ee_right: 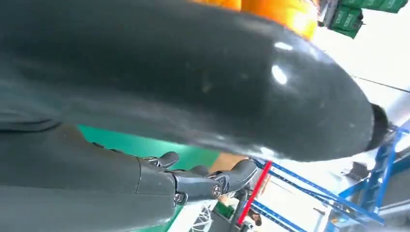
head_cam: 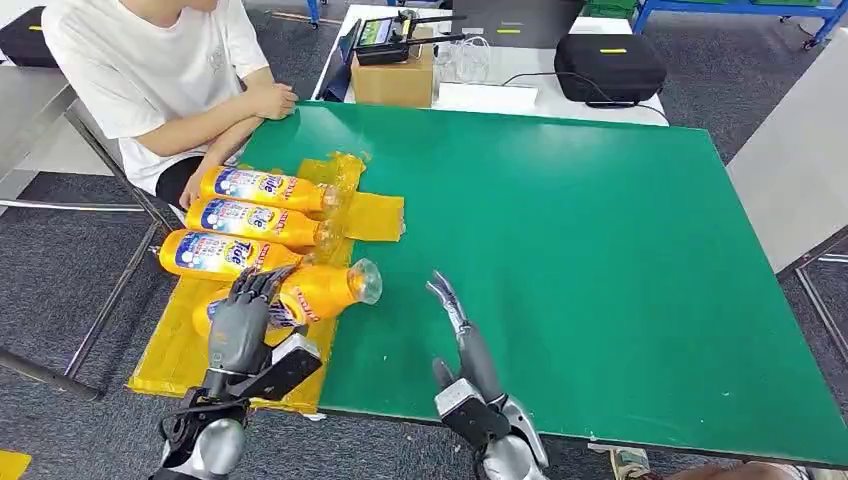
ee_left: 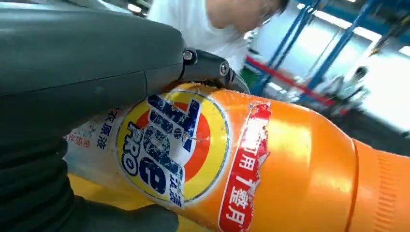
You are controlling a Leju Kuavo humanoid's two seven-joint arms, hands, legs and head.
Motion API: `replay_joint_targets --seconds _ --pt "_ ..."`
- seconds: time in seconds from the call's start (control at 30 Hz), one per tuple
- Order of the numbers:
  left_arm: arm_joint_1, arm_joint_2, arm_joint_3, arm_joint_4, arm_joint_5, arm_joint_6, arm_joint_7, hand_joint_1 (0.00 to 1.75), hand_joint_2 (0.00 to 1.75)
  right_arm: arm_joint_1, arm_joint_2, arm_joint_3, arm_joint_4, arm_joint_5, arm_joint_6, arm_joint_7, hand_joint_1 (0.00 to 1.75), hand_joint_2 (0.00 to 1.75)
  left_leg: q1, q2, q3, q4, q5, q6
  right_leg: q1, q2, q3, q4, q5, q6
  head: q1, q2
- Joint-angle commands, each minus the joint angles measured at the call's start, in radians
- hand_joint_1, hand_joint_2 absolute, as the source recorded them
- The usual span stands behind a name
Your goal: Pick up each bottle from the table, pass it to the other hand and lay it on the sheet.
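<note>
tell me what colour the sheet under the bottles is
Yellow: the sheet lies under the orange bottles at the green table's left edge; the head view shows it best.

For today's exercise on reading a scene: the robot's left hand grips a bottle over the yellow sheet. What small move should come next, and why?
Probably lower the bottle onto the yellow sheet and loosen the fingers. The left hand holds it lying sideways just in front of three bottles already in a row there, and the right hand is open and apart, so the pass looks done.

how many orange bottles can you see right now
4: three bottles lie side by side on the yellow sheet; the fourth bottle is gripped by the left hand.
</note>
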Motion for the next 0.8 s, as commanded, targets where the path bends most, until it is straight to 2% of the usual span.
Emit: replay_joint_targets --seconds 0.03,0.1,0.13,0.33,0.47,0.5,0.53,0.57,0.6,0.63,0.67,0.73,0.8 --pt "-0.008 0.113 0.012 0.141 -0.103 -0.189 0.075 1.75 1.75 0.004 -0.007 -0.039 0.011 -0.002 0.021 -0.006 0.00 0.00 0.000 -0.002 0.002 -0.003 0.001 0.003 0.001 -0.001 0.003 -0.003 0.000 -0.005 0.000 0.000" --pt "-0.010 0.128 0.005 0.185 -0.082 -0.244 0.050 1.75 1.75 -0.004 -0.006 -0.047 0.032 -0.004 0.036 -0.012 0.00 0.00 0.000 0.000 0.004 -0.004 0.001 0.003 0.001 0.001 0.004 -0.003 0.001 -0.006 0.000 0.000" --pt "-0.021 0.136 -0.009 0.212 -0.089 -0.258 0.043 1.68 1.75 -0.011 -0.006 -0.046 0.043 -0.005 0.039 -0.018 0.00 0.00 0.000 0.001 0.003 -0.003 0.000 0.002 0.001 0.001 0.002 -0.002 0.000 -0.004 0.000 0.000" --pt "-0.044 0.136 -0.023 0.249 -0.091 -0.277 0.043 1.68 1.75 -0.023 0.000 -0.047 0.062 -0.008 0.043 -0.022 0.00 0.00 0.000 -0.001 0.003 -0.003 0.001 0.003 0.001 0.000 0.003 -0.002 0.001 -0.004 0.000 0.000" --pt "-0.100 0.165 -0.076 0.386 -0.124 -0.320 0.054 1.50 1.75 -0.045 0.003 -0.031 0.105 -0.014 0.062 -0.031 0.00 0.00 0.000 -0.001 0.004 -0.004 0.002 0.003 0.001 0.000 0.004 -0.004 0.002 -0.006 0.000 0.000" --pt "-0.120 0.182 -0.105 0.445 -0.193 -0.312 0.097 1.31 1.75 -0.051 0.001 -0.025 0.115 -0.016 0.066 -0.032 0.00 0.00 0.000 -0.001 0.005 -0.003 0.001 0.002 0.000 -0.001 0.005 -0.002 0.001 -0.004 0.000 0.000" --pt "-0.129 0.182 -0.106 0.471 -0.196 -0.306 0.095 0.93 1.75 -0.053 0.000 -0.025 0.120 -0.018 0.067 -0.034 0.00 0.00 0.000 -0.001 0.006 -0.005 0.002 0.003 0.001 0.000 0.006 -0.003 0.002 -0.005 0.000 0.000" --pt "-0.145 0.164 -0.077 0.539 -0.172 -0.299 0.098 1.08 1.75 -0.057 -0.002 -0.024 0.131 -0.020 0.066 -0.035 0.00 0.00 0.000 -0.001 0.006 -0.005 0.003 0.003 0.001 0.000 0.006 -0.004 0.002 -0.006 0.000 0.000" --pt "-0.152 0.161 -0.075 0.562 -0.177 -0.280 0.101 1.01 1.75 -0.058 -0.005 -0.024 0.135 -0.021 0.067 -0.035 0.00 0.00 -0.001 0.000 0.007 -0.004 0.002 0.002 0.000 0.001 0.007 -0.002 0.001 -0.004 0.000 0.000" --pt "-0.163 0.148 -0.059 0.597 -0.173 -0.260 0.104 0.31 1.75 -0.059 -0.007 -0.024 0.138 -0.022 0.067 -0.034 0.00 0.00 0.000 -0.001 0.007 -0.005 0.003 0.003 0.001 0.000 0.008 -0.004 0.003 -0.006 0.000 0.000" --pt "-0.168 0.137 -0.047 0.613 -0.163 -0.252 0.100 0.02 1.75 -0.059 -0.009 -0.024 0.140 -0.022 0.068 -0.034 0.00 0.00 0.000 -0.001 0.009 -0.004 0.002 0.002 0.000 0.000 0.009 -0.002 0.001 -0.004 0.000 0.000" --pt "-0.181 0.106 -0.014 0.649 -0.118 -0.263 0.079 0.00 1.75 -0.057 -0.013 -0.023 0.145 -0.022 0.067 -0.030 0.00 0.00 -0.001 -0.002 0.011 -0.004 0.002 0.001 0.000 -0.001 0.012 -0.002 0.002 -0.003 0.000 0.000" --pt "-0.180 0.103 -0.016 0.650 -0.119 -0.263 0.080 0.00 1.75 -0.056 -0.015 -0.023 0.147 -0.022 0.067 -0.030 0.00 0.00 -0.001 -0.001 0.013 -0.004 0.003 0.001 0.000 0.000 0.014 -0.002 0.002 -0.004 0.000 0.000"
